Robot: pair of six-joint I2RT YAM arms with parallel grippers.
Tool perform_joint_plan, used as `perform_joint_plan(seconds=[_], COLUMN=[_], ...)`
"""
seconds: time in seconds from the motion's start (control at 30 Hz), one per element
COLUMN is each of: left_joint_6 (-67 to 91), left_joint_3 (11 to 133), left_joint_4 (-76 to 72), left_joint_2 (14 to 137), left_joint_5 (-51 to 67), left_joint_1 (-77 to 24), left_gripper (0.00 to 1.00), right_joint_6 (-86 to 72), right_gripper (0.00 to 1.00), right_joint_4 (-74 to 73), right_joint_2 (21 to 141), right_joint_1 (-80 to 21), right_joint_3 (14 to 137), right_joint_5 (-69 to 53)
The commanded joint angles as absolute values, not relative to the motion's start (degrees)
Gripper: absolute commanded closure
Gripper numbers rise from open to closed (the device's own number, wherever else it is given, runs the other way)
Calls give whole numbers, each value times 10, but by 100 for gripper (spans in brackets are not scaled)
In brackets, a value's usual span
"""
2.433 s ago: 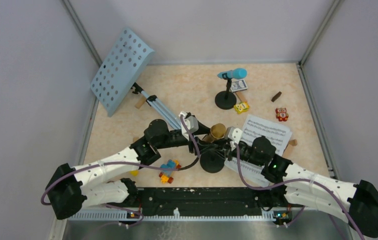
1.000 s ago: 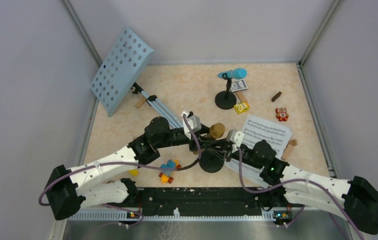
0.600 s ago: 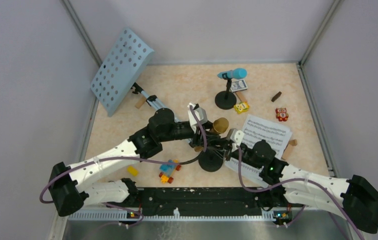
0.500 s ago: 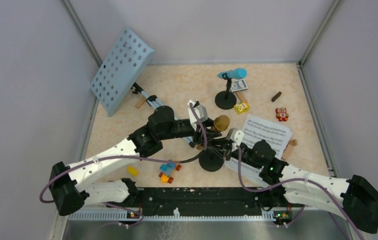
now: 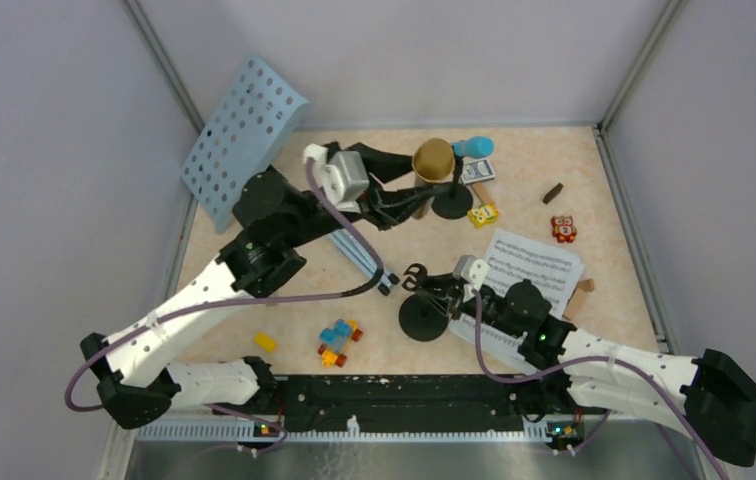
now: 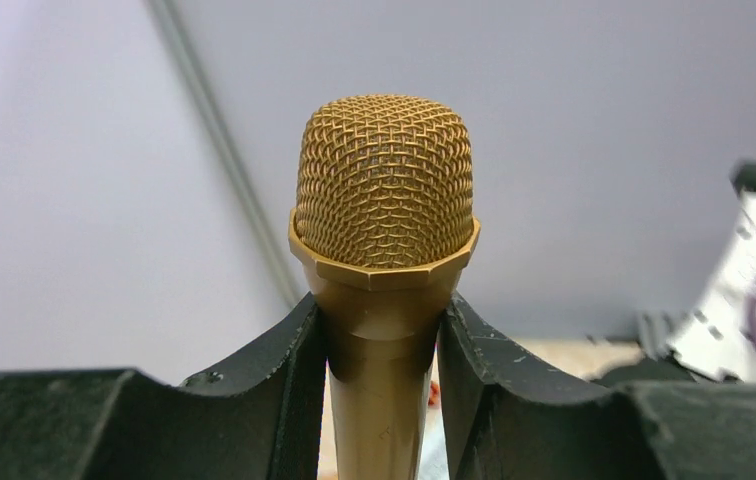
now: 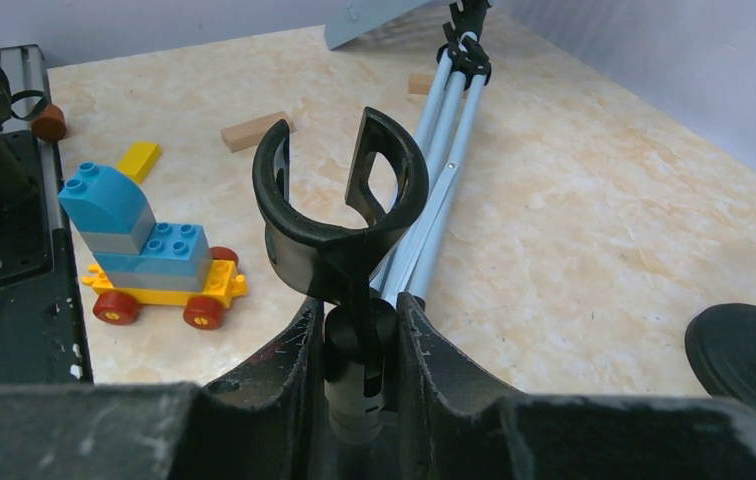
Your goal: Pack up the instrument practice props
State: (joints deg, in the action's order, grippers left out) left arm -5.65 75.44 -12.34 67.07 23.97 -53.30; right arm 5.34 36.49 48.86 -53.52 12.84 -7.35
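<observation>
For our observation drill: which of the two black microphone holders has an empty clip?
The nearer holder, clamped in the right jaws; the farther holder carries the blue microphone.

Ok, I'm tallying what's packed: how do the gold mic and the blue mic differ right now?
The gold mic is clamped in the left gripper, off any stand; the blue mic sits in its stand, ungripped. The gold mic's head faces the top camera; the blue mic lies sideways. One is gold, the other blue. The gold one is high above the table, the blue one at the back.
</observation>
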Motion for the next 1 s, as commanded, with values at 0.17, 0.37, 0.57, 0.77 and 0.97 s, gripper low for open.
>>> perform_joint_plan(seconds=[0.17,0.37,0.57,0.77,0.97], left_joint_6=[-98,-11,89,174,249], left_joint_3=[772,666,566,523,494], left_joint_4=[-62,52,102,149,186], left_joint_2=[574,472,371,339,331], left_joint_5=[9,-89,-99,-104,-123], left_joint_1=[-531,-531,-531,-531,-531], left_gripper=[100,100,100,100,100], right_joint_6=[26,78,86,87,71], right_gripper=[100,100,100,100,100], right_joint_4=[311,334,407,477,512], right_joint_2=[494,539,650,811,1003], right_joint_1=[-542,-533,-426,-369,-363], right_joint_3=[124,200,279,402,575], right_joint_5=[8,123,39,-29,-70])
